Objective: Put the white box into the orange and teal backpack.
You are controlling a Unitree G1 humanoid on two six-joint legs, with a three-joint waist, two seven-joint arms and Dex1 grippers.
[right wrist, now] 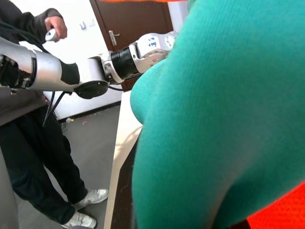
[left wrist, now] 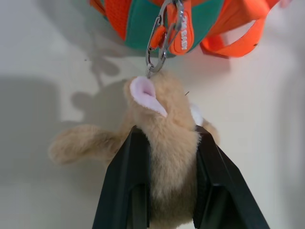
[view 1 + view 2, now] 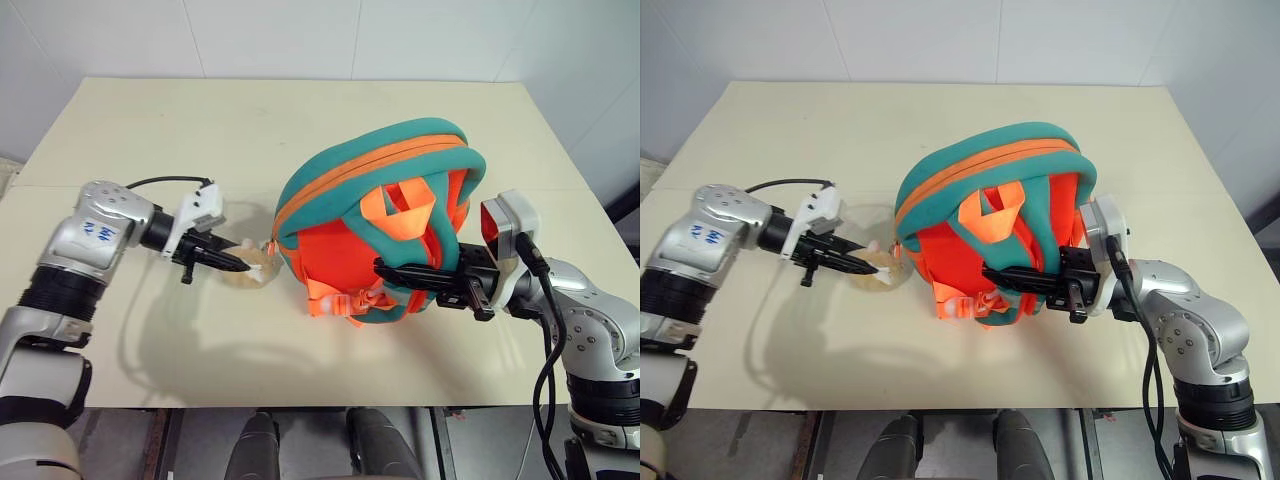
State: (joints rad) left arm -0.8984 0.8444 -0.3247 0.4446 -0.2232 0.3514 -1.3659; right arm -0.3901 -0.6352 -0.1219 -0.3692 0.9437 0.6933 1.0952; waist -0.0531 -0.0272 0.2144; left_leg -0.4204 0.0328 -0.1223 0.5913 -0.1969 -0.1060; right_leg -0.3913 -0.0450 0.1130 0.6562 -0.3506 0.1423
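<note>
Between the left jaws sits the backpack's (image 3: 375,225) plush charm (image 2: 167,143).

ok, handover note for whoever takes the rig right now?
Left gripper: shut on the tan plush animal charm, which hangs by a carabiner from the orange and teal backpack.
Right gripper: shut on a teal strap at the backpack's lower front, propping it upright on the table.
A person stands beside the table, seen from the right wrist.
Done: backpack's strap and charm gripped.
Left: let go of the charm and the strap, back away.
</note>
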